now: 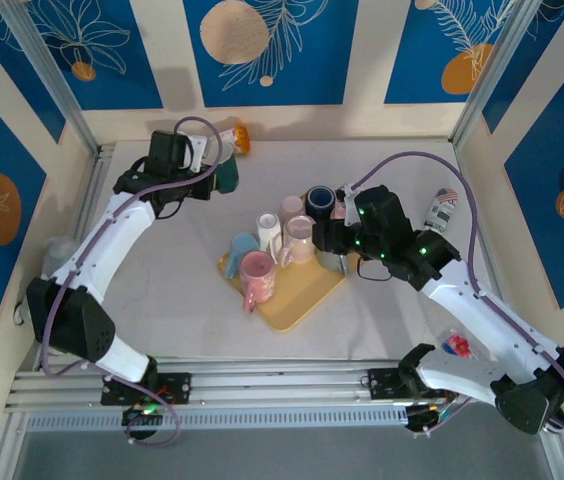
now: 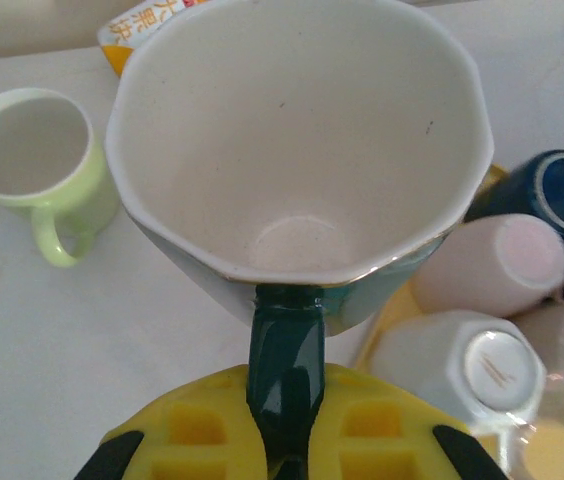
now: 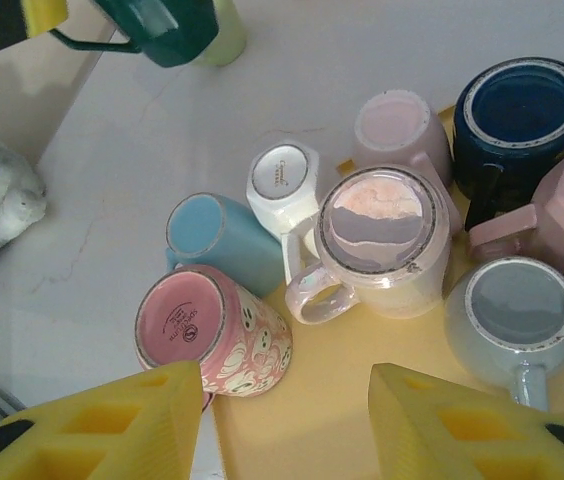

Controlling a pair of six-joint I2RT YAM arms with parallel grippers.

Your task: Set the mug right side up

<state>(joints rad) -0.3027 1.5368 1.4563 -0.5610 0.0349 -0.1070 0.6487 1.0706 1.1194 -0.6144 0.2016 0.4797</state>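
One green mug (image 2: 302,150) pinched by its handle (image 2: 284,335) in closed left gripper (image 2: 284,430); right gripper (image 3: 287,420) half-open, empty; may swivel and drop.

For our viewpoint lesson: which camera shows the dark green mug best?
Left wrist view: the dark green mug is close, its white inside and gripped handle plain. The top external view shows it small; the right wrist view crops it at the top edge.
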